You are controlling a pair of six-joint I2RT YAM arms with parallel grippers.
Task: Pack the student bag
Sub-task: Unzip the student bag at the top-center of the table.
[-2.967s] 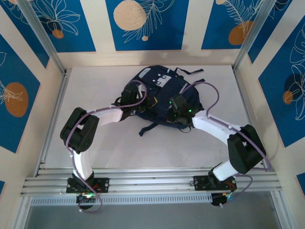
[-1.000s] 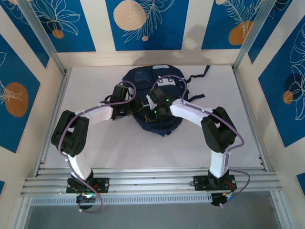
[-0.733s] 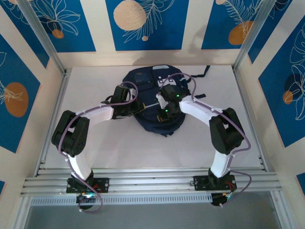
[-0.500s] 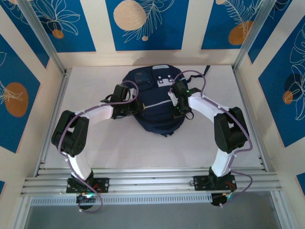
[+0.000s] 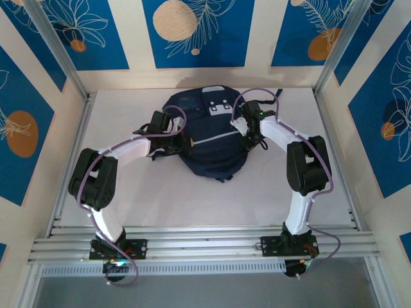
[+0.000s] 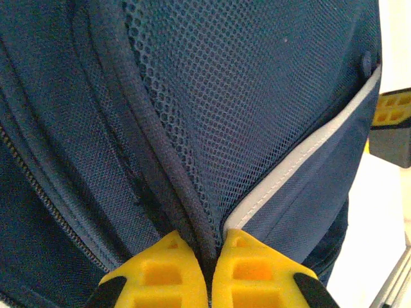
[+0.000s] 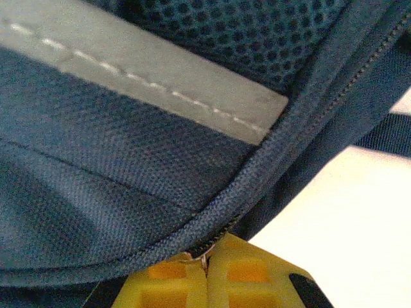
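Top external view: bag clamped from both flanks

Top external shows the large dark navy fabric student bag [image 5: 207, 144] lying flat between the tools. Its long axis runs away from the arm bases, with the grey-white patches [image 5: 220, 108] at the far end. The bag sits to the right of the left gripper [image 5: 180, 142] and to the left of the right gripper [image 5: 247, 136]. The two grips face each other across its short width, and neither arm is nearer than the other. A thin pale stripe [image 5: 215, 138] runs from one grip towards the other.

On the left wrist camera, the left gripper [image 6: 210, 256] is clenched on a dark piped seam [image 6: 173, 186] beside the mesh. On the right wrist camera, the right gripper [image 7: 207, 273] is clenched at the zipped edge. What looks like a small metal zip pull [image 7: 203, 258] is nipped between its yellow fingertips. I'd judge the next pull must follow that seam line rather than lift.

Underneath is a smooth white table [image 5: 128, 192], and black straps [image 5: 266, 97] trail beyond the right gripper. Blue-and-cream leaf-printed wall panels [image 5: 192, 32] close three sides, leaving modest swing room.
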